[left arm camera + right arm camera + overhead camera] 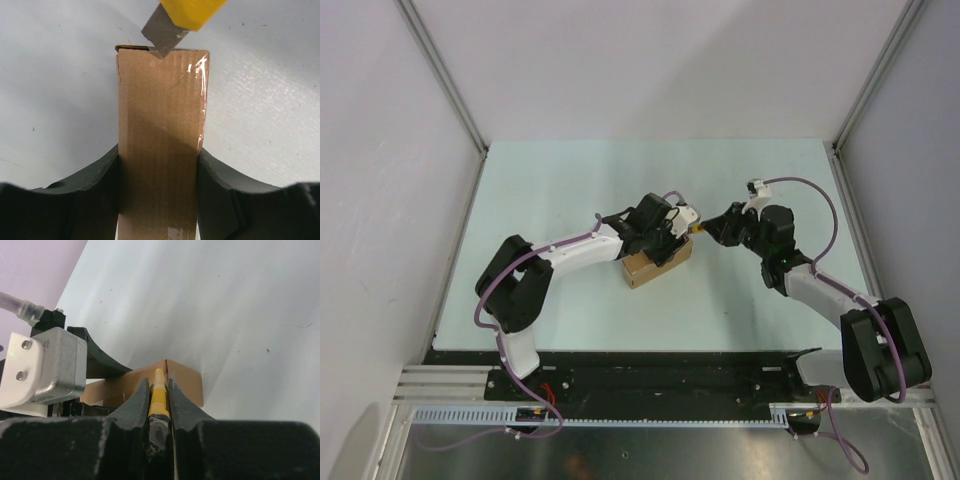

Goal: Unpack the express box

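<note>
The brown express box (pixel 657 264) lies at the table's middle, taped shut with clear tape. My left gripper (pixel 665 235) is shut on the box (pixel 160 150), its fingers (pixel 95 190) pressing both long sides. My right gripper (pixel 720 226) is shut on the yellow utility knife (pixel 158 395), gripped edge-on between its fingers (pixel 134 410). The knife's grey blade (pixel 161 34) touches the box's far top edge in the left wrist view. In the right wrist view the knife tip meets the box (pixel 182 380) at its corner seam.
The left arm's wrist camera housing (pixel 42 367) sits close beside the knife on its left. Pale table surface (pixel 570 190) surrounds the box, bounded by grey walls and metal frame posts (pixel 440 70).
</note>
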You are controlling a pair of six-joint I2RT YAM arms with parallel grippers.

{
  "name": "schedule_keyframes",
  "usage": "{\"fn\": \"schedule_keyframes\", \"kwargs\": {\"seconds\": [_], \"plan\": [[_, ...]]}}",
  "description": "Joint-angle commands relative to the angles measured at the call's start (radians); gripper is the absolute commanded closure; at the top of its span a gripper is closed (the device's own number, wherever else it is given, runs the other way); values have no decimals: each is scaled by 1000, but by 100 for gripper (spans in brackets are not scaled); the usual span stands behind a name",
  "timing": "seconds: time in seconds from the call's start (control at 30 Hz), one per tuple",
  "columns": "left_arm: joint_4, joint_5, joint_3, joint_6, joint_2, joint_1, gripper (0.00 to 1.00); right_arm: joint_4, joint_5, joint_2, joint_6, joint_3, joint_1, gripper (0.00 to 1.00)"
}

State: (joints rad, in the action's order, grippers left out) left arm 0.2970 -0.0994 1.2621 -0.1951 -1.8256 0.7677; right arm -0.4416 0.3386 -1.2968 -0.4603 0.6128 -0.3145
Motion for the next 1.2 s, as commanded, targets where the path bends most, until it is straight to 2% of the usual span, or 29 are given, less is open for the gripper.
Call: {"fn": "schedule_keyframes", "kwargs": {"seconds": [0.0, 0.53, 1.17], "plan": [[37, 17, -32, -44, -41, 2, 68, -80, -21, -1, 0, 57, -14, 100], [39, 17, -30, -46, -49, 2, 69, -48, -124, -50, 75, 90, -46, 100], [39, 21, -32, -40, -54, 2, 69, -11, -107, -70, 115, 90, -78, 100]]}}
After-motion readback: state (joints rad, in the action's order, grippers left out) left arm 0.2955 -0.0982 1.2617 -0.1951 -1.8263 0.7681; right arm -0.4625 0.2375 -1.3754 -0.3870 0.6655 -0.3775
